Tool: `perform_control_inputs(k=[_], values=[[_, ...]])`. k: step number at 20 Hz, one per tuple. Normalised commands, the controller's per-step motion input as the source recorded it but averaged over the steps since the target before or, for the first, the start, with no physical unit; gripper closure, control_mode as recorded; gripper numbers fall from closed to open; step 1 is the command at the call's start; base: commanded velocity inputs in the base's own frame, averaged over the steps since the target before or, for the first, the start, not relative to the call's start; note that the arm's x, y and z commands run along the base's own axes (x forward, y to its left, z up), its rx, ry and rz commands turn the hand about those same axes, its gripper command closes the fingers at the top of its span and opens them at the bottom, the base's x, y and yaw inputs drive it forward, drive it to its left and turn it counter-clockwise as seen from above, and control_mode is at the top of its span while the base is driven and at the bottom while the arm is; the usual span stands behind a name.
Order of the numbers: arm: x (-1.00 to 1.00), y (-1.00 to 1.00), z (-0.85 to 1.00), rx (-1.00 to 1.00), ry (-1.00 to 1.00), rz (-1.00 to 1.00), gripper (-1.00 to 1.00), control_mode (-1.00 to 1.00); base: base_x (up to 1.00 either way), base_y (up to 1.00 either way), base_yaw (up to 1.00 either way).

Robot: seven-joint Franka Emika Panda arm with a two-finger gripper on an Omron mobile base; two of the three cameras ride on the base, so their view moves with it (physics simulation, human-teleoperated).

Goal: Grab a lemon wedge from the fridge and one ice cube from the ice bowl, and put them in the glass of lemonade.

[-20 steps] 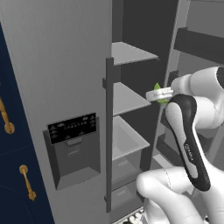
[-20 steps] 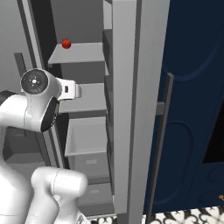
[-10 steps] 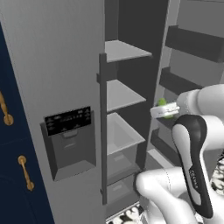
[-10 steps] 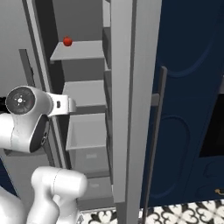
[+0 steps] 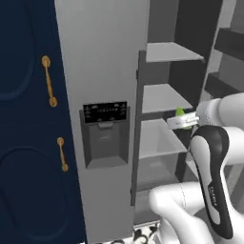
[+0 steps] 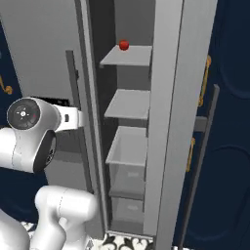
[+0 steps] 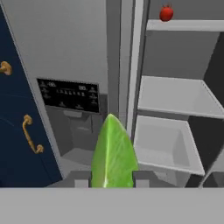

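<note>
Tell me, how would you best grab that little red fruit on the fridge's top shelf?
Probably across its round middle, coming straight in from the open front. The red fruit sits near the shelf's back edge with free space around it, though its stem side is too small to make out.

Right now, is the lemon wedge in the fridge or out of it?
Out. The lemon wedge sits between the fingers of the gripper, in front of the fridge shelves rather than on one.

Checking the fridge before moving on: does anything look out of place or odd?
Nothing spilled or damaged. The fridge stands open on one side, the tool holds the lemon wedge, and a small red fruit sits alone on the top shelf.
</note>
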Motion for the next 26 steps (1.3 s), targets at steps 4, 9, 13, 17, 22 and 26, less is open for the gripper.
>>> perform_control_inputs(k=[4, 9, 13, 17, 22, 26], values=[[0.00, 0.00, 0.00, 0.00, 0.00, 0.00, 1.00, 1.00, -0.11, 0.24, 0.62], [0.00, 0.00, 0.00, 0.00, 0.00, 0.00, 1.00, 1.00, -0.03, 0.29, 0.61], [0.00, 0.00, 0.00, 0.00, 0.00, 0.00, 1.00, 1.00, 0.00, 0.28, 0.61], [0.00, 0.00, 0.00, 0.00, 0.00, 0.00, 1.00, 1.00, 0.00, 0.28, 0.61], [0.00, 0.00, 0.00, 0.00, 0.00, 0.00, 1.00, 1.00, 0.12, 0.19, 0.67], [0.00, 0.00, 0.00, 0.00, 0.00, 0.00, 1.00, 1.00, 0.23, 0.24, 0.65]])
